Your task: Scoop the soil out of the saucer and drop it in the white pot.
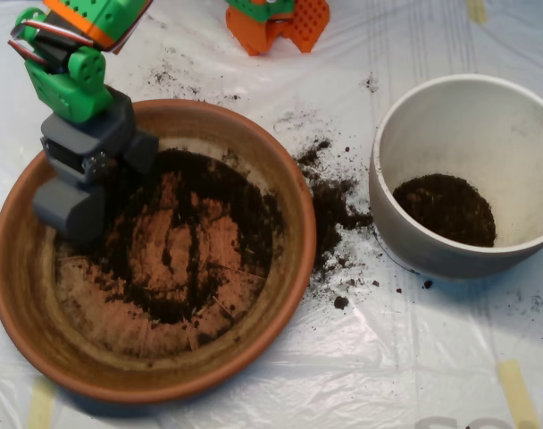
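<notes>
1. Counter: covered w/ clear plastic sheet, a few yellow tape strips at the edges. We see it from above.
2. Saucer: big terracotta dish, left half of the view, well apart from the pot. Rim is bare; floor partly bare clay, esp. centre and lower left.
3. Pot: right side, white inside, grey outer wall, upright. Smaller across than the saucer.
4. Arm: green/orange, comes in from the top-left corner and reaches over the saucer's upper-left rim.
5. Scoop: grey, low over the left part of the saucer floor, at the edge of the soil ring. Its jaws are spread and closing; we cannot tell whether there is soil inside.
6. Orange base part: top centre, on the counter, behind the saucer.
7. Soil: most of it is in the saucer, as a thin dark ring w/ smears, thickest along the top and right of the floor.
8. Soil in pot: a dark round patch at the bottom.
9. Spilt soil: clumps and crumbs on the counter between saucer and pot, touching the pot's foot.
10. Loose crumbs: scattered above the saucer.
</notes>
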